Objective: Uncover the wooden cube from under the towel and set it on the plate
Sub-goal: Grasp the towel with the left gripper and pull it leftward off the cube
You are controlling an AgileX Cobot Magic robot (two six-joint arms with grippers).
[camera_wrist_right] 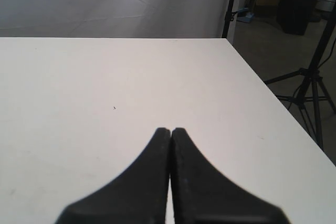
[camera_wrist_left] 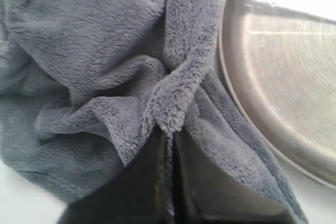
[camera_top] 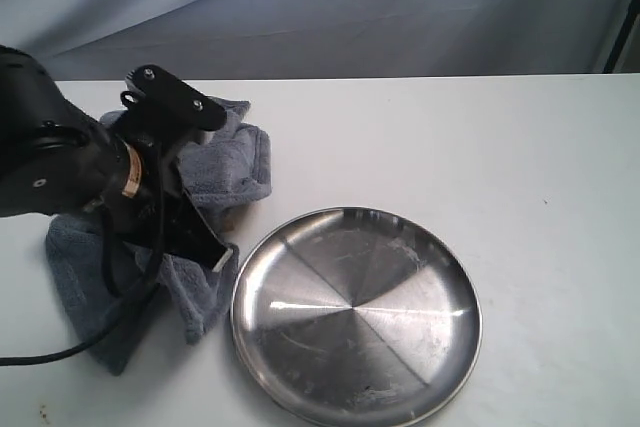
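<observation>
A white table (camera_top: pixel 520 167) carries the whole scene. Nearest the exterior camera lies the steel plate (camera_top: pixel 355 317), empty, its scuffed face catching the light. Just beside its rim, touching or very nearly so, the blue-grey towel (camera_top: pixel 235 162) sits in a crumpled heap. The left arm (camera_top: pixel 60 162) leans in low over that heap with its wrist angled down toward the plate side. The left gripper (camera_wrist_left: pixel 169 142) has its jaws pressed together on a ridge of fleece, and a bunched fold sticks out past the tips. The wooden cube shows only as a small brown bit in the exterior view, between the left gripper's tip and the towel's edge; the rest is judged to lie under the towel. The right gripper (camera_wrist_right: pixel 170 132) hovers over bare table, jaws pressed together on nothing, out of the exterior view. Farthest back hangs a pale grey backdrop (camera_top: pixel 350 7).

The step in hand is the uncovering: the cloth is gripped but not yet drawn off. The next move calls for lifting the fold and pulling it away from the plate, high enough that the fleece clears the cube without dragging it along.
</observation>
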